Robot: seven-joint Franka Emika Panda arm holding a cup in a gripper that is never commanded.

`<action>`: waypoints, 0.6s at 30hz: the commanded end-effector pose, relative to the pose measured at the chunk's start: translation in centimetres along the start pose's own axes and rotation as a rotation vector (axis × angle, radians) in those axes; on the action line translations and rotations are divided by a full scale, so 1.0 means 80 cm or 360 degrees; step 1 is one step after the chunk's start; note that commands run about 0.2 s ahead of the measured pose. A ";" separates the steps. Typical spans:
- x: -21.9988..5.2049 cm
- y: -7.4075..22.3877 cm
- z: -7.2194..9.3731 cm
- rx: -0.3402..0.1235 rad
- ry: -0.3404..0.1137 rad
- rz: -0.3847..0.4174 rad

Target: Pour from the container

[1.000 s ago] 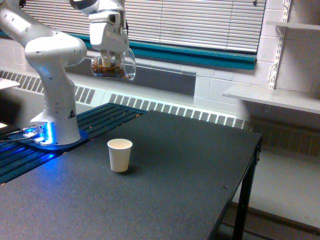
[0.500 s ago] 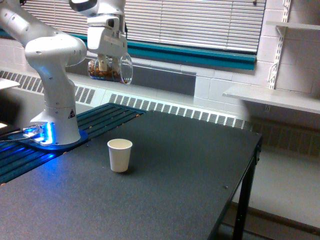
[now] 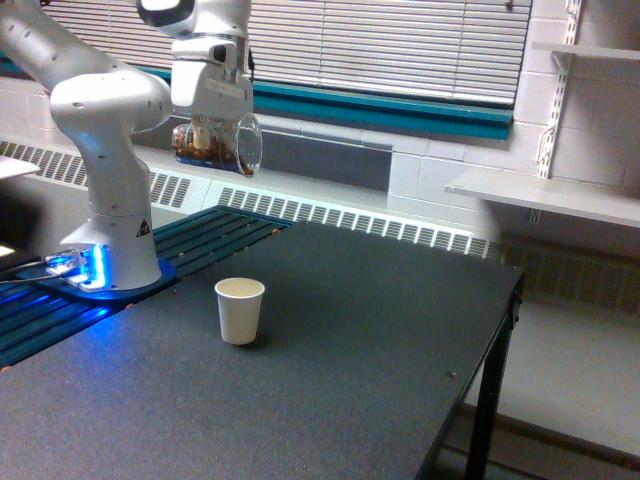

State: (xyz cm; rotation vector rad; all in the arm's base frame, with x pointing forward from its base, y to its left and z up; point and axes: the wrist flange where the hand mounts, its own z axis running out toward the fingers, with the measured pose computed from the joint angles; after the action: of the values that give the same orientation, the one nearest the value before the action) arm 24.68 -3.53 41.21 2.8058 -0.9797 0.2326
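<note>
While the white arm [image 3: 100,130] stands on its blue-lit base at the exterior view's left, its gripper [image 3: 208,125] pinches the jar [image 3: 215,145] high above the bench [image 3: 330,330]. The jar is a clear cylinder, tipped onto its side with its round mouth facing the exterior view's right; small brown pieces lie along its lower wall toward the closed end. The gripper's fingers reach nearly level to the jar from the side, pressed against its wall. A white paper cup [image 3: 240,310], tapered and open at the top, stands upright on the bench, well below the jar and slightly to the exterior view's right of it. What the cup contains cannot be told. The bench top is a dark, finely speckled matte sheet with a straight front edge, carried on a thin black leg at the exterior view's right. Dark ribbed slats [image 3: 200,235] adjoin the arm's base. Behind, horizontal blinds [image 3: 400,45] hang above a teal band [image 3: 400,110] and a long louvred heater grille [image 3: 350,220]. White shelves [image 3: 560,195] are fixed to a block wall at the exterior view's right.
</note>
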 end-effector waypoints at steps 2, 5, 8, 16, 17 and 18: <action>-0.012 -0.003 0.019 -0.0044 -0.0050 0.0009; -0.013 -0.004 0.019 -0.0042 -0.0058 0.0014; -0.014 -0.004 0.019 -0.0041 -0.0065 0.0014; -0.015 0.000 0.020 -0.0055 -0.0078 0.0016; -0.015 0.001 0.021 -0.0058 -0.0080 0.0019; -0.015 0.001 0.021 -0.0062 -0.0081 0.0023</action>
State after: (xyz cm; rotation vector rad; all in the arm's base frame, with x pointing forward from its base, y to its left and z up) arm 24.46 -3.39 40.73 2.8018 -0.9961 0.1876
